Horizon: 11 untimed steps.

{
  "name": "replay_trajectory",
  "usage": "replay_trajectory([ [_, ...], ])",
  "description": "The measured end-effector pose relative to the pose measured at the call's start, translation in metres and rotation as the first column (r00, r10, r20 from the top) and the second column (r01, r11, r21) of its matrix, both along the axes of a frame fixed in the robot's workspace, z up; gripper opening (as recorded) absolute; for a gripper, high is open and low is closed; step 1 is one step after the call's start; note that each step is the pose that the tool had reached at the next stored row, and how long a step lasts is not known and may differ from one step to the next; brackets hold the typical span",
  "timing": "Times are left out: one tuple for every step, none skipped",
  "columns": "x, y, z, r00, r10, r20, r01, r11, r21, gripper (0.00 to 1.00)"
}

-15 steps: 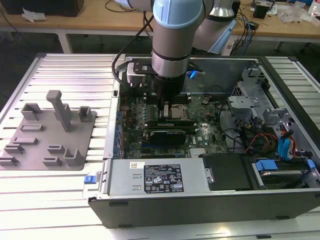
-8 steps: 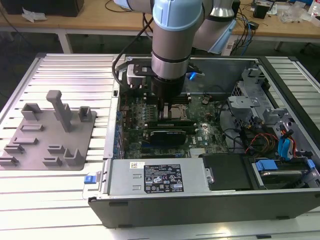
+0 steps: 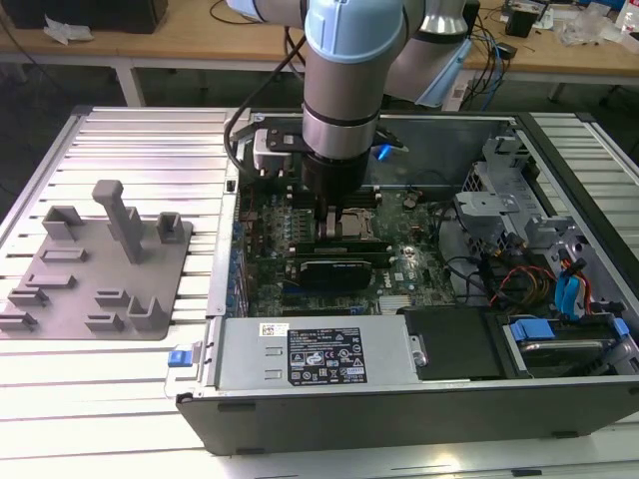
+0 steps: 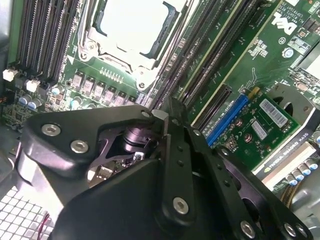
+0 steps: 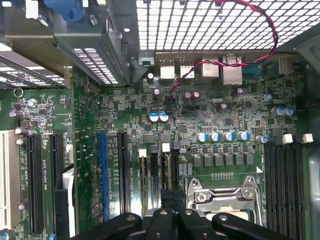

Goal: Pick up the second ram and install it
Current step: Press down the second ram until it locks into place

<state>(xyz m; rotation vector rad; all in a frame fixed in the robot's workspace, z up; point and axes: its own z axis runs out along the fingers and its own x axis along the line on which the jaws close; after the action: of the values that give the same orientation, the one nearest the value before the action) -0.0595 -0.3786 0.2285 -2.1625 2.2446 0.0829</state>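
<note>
Green ram (image 5: 165, 192) stands upright in a slot beside the socket (image 5: 223, 195), directly under the gripper (image 5: 170, 212). Fingers (image 5: 161, 216) sit close together at the stick's top edge; whether they grip it cannot be told. Grey fixture (image 3: 100, 264) lies outside the case (image 3: 399, 399).

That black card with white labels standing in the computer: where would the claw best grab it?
Probably the long top edge of the black expansion card with white labels, from straight above: it stands on edge in the green circuit board, leaving that edge free.
</note>
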Motion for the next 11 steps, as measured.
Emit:
replay_trajectory([
  [0.000, 0.0000, 0.0000, 1.0000, 0.000, 0.0000, 0.000, 1.0000, -0.0003, 0.08],
  [0.000, 0.0000, 0.0000, 1.0000, 0.000, -0.0001, 0.000, 1.0000, -0.0004, 0.08],
  [0.000, 0.0001, 0.0009, 1.0000, 0.000, 0.0004, 0.000, 1.0000, 0.0005, 0.08],
  [0.000, 0.0001, 0.0057, 1.0000, 0.000, 0.0001, 0.000, 1.0000, 0.0001, 0.08],
  [0.000, 0.0000, 0.0118, 1.0000, 0.000, 0.0001, 0.000, 1.0000, 0.0000, 0.08],
  [0.000, 0.0000, 0.0172, 1.0000, 0.000, -0.0001, 0.000, 1.0000, -0.0003, 0.08],
  [0.000, 0.0000, 0.0229, 1.0000, 0.000, 0.0000, 0.000, 1.0000, -0.0001, 0.08],
  [0.000, 0.0000, 0.0255, 1.0000, 0.000, -0.0001, 0.000, 1.0000, -0.0002, 0.08],
  [0.000, 0.0000, 0.0255, 1.0000, 0.000, 0.0001, 0.000, 1.0000, 0.0000, 0.08],
  [0.000, 0.0000, 0.0257, 1.0000, 0.000, 0.0000, 0.000, 1.0000, -0.0001, 0.08],
  [0.000, 0.0000, 0.0257, 1.0000, 0.000, -0.0001, 0.000, 1.0000, -0.0001, 0.08],
])
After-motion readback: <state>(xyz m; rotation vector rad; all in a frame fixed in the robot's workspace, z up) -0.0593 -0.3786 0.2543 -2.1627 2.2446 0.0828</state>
